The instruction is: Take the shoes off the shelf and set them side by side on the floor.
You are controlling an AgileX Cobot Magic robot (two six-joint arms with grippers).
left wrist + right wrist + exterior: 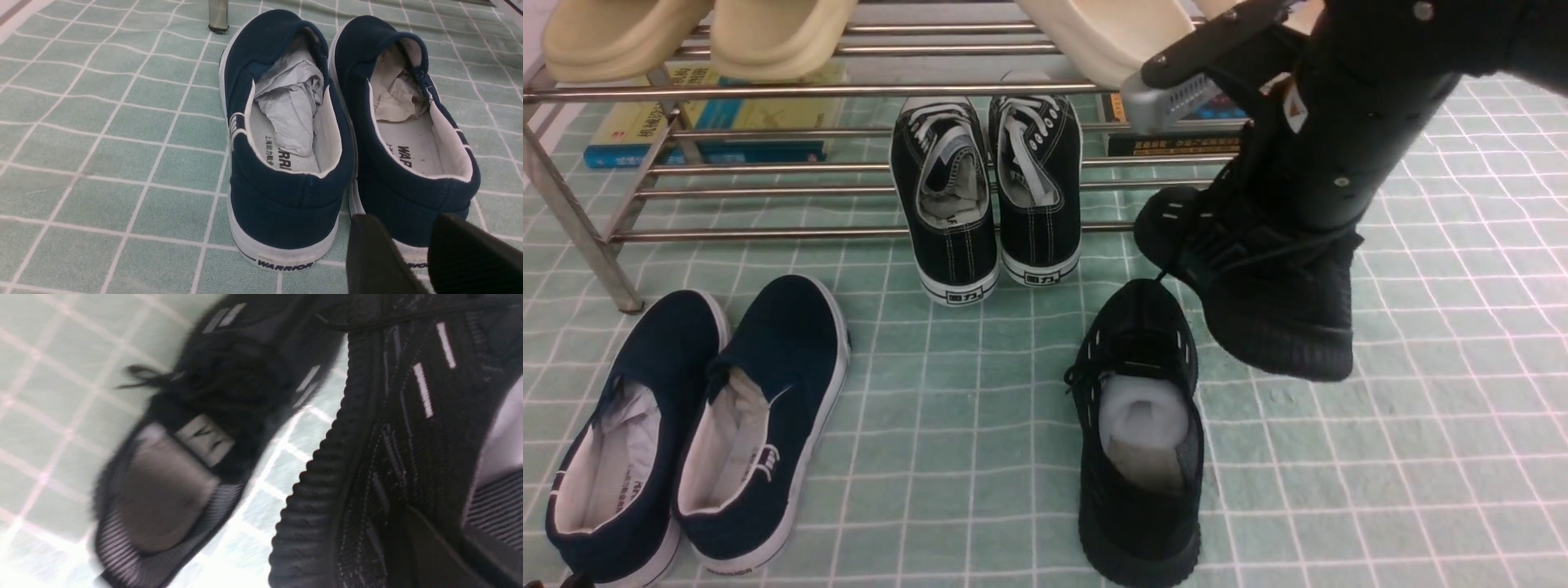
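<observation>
The shelf (pixel 849 167) stands at the back of the floor (pixel 1421 408). Neither of the black shoes is on it now.

The floor shoe (pixel 1139 433) sits flat in front of the shelf's right half, clear of the rods. Its toe points at the shelf and white stuffing shows in its opening.

The held shoe (pixel 1258 278) hangs off the floor just in front of the shelf's right end, nearer the rods than the floor shoe. It is tilted, toe up toward the shelf and heel lower. The right gripper (pixel 445 543) is clamped on it. The right wrist view shows a dark finger against the shoe's knit side, though that view is blurred.

The left gripper (pixel 408 245) is empty, its two fingers apart with a gap between them. It hovers over the floor, on the far side of the slip-ons' heels from the shelf.

The slip-ons (pixel 694 433) lie side by side in front of the shelf's left leg. The canvas sneakers (pixel 988 188) sit on the lower tier near the middle, heels over the front rod. Cream slippers (pixel 694 33) rest on the top tier, and books (pixel 645 131) lie under the shelf.
</observation>
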